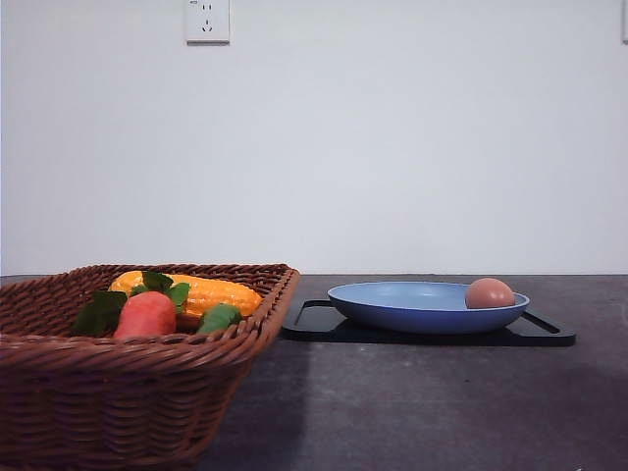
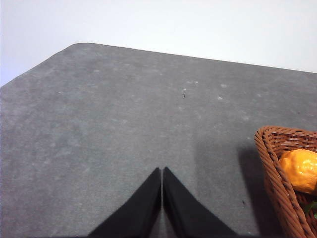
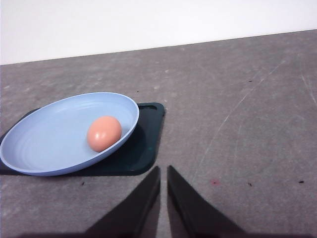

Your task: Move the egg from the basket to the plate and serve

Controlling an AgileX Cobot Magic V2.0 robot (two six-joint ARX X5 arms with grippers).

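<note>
The tan egg (image 1: 490, 293) (image 3: 104, 133) lies inside the light blue plate (image 1: 392, 304) (image 3: 44, 139), near the plate's right rim in the front view. At front left stands the brown wicker basket (image 1: 59, 392) (image 2: 280, 173), with vegetables inside it. My left gripper (image 2: 162, 171) is shut with nothing in it, hovering over bare grey table beside the basket. My right gripper (image 3: 164, 169) is shut on nothing as well, and sits over the table a short way from the plate and tray.
The plate rests on a flat black tray (image 1: 549, 334) (image 3: 143, 148). In the basket lie a yellow corn cob (image 1: 211, 292) (image 2: 299, 169) and a red-orange vegetable (image 1: 145, 316) with green leaves. A white wall with a socket (image 1: 207, 20) is behind the table.
</note>
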